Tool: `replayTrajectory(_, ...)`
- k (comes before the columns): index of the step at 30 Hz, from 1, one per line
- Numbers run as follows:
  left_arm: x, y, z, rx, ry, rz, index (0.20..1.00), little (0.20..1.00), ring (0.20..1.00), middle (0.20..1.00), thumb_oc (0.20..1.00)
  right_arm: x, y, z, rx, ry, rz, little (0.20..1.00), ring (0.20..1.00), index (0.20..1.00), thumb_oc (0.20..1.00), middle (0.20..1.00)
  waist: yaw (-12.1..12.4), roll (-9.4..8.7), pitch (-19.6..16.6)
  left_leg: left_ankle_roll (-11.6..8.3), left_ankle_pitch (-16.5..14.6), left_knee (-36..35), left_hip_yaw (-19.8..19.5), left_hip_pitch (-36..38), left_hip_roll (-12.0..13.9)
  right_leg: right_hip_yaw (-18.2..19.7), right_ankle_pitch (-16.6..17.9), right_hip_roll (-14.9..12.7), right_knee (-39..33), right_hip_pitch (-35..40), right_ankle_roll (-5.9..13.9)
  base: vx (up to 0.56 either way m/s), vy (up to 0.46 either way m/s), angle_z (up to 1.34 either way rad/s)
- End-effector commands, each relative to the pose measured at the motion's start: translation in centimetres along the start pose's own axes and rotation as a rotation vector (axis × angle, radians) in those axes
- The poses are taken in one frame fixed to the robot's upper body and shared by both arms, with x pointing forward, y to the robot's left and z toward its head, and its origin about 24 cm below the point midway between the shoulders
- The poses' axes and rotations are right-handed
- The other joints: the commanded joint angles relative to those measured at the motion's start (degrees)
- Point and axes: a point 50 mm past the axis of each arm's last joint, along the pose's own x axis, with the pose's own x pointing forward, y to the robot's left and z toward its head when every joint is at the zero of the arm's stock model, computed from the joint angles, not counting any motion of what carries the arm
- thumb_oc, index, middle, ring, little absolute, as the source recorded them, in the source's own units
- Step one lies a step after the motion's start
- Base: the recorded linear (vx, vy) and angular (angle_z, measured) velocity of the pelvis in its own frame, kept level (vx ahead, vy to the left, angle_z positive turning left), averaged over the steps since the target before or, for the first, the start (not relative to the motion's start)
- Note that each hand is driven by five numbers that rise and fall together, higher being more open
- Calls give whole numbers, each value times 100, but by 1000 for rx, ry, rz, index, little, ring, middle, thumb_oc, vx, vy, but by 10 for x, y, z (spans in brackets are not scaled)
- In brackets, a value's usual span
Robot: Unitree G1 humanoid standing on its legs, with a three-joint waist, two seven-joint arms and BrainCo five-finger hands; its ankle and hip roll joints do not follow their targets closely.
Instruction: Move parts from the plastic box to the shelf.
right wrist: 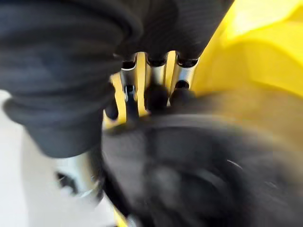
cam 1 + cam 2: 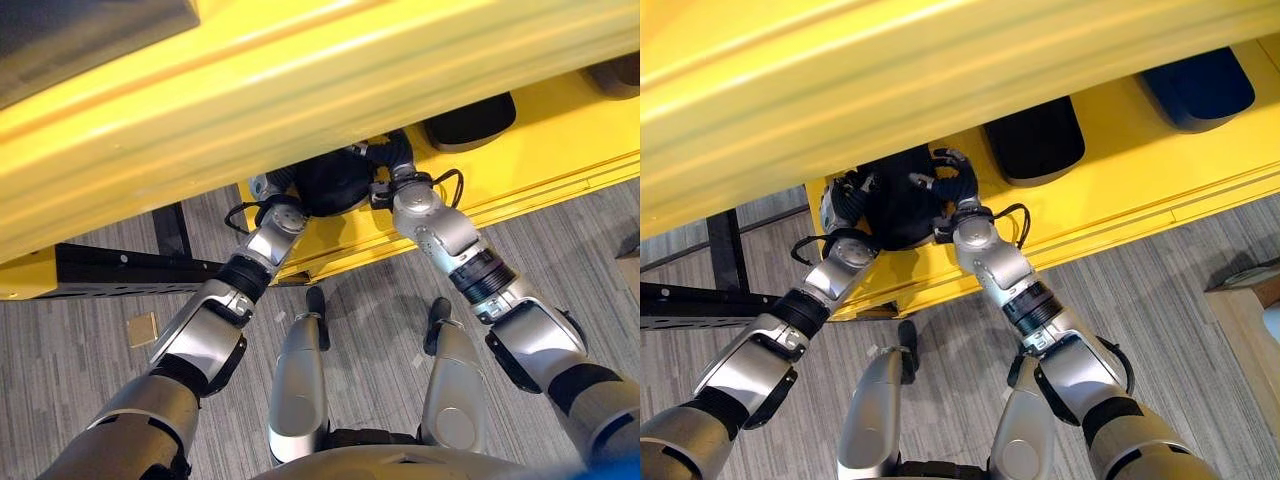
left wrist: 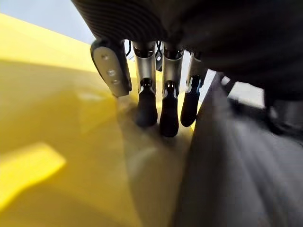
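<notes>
Both hands flank a black part (image 2: 898, 205) on the yellow shelf (image 2: 1120, 160): left hand (image 2: 845, 200) with straight fingers beside it, right hand (image 2: 950, 180) opening beside it. Two other parts (image 2: 1035, 140) already sit farther along the shelf; release remains.

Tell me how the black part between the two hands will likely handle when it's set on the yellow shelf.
The black part looks rigid and bulky, since the left hand and right hand flank it. Its rounded outline suggests it could rock. The yellow shelf looks smooth, so it may slide.
</notes>
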Motion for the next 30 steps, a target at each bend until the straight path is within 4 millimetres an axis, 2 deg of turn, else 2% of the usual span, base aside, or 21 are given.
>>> replayTrajectory(1,-8,-18,12,-49,26,-54,1000,1000,1000,1000,1000,-12,39,17,113,-53,136,1000,1000,1000,1000,1000,53,-81,85,238,-34,22,387,207,-27,-277,86,141,-117,224,-93,6,-20,6)
replayTrajectory(7,-10,-16,6,-67,59,-5,1000,1000,1000,1000,1000,-10,30,22,111,-122,68,1000,1000,1000,1000,1000,52,-86,85,230,-31,13,376,192,-18,-266,67,162,-96,198,-99,0,-3,1)
replayTrajectory(12,-9,-8,7,-106,45,112,1000,1000,1000,1000,1000,-11,23,29,118,-187,12,1000,1000,1000,1000,1000,53,-90,85,222,-37,-16,365,235,-38,-278,46,153,-95,235,-90,0,0,0)
replayTrajectory(16,-11,12,20,-228,-68,340,1000,1000,1000,1000,1000,-18,14,44,157,-343,-88,1000,1000,1000,1000,1000,95,-98,85,219,-54,-63,341,279,-70,-318,4,126,-92,283,-79,-4,-8,0)
replayTrajectory(20,-15,29,31,-305,-192,485,1000,1000,1000,1000,1000,-29,13,59,202,-450,-87,1000,1000,1000,1000,1000,137,-100,85,224,-88,-130,315,369,-118,-377,-52,96,-95,378,-63,10,-12,4)
replayTrajectory(21,-17,41,38,-345,-279,561,1000,1000,1000,1000,1000,-36,15,67,226,-497,-86,1000,1000,1000,1000,1000,163,-102,85,225,-89,-193,322,456,-135,-419,-80,90,-114,465,-66,23,-23,9)
replayTrajectory(26,-16,53,52,-401,-402,569,1000,1000,1000,1000,1000,-38,16,75,245,-516,-79,1000,1000,1000,1000,1000,192,-62,85,217,-88,-261,338,590,-140,-480,-138,59,-96,595,-90,3,-4,1)
replayTrajectory(30,-16,55,55,-395,-421,582,1000,1000,1000,1000,1000,-37,17,74,253,-502,-62,1000,1000,1000,1000,1000,187,-35,85,220,-88,-263,337,647,-155,-491,-164,59,-69,657,-120,0,0,0)
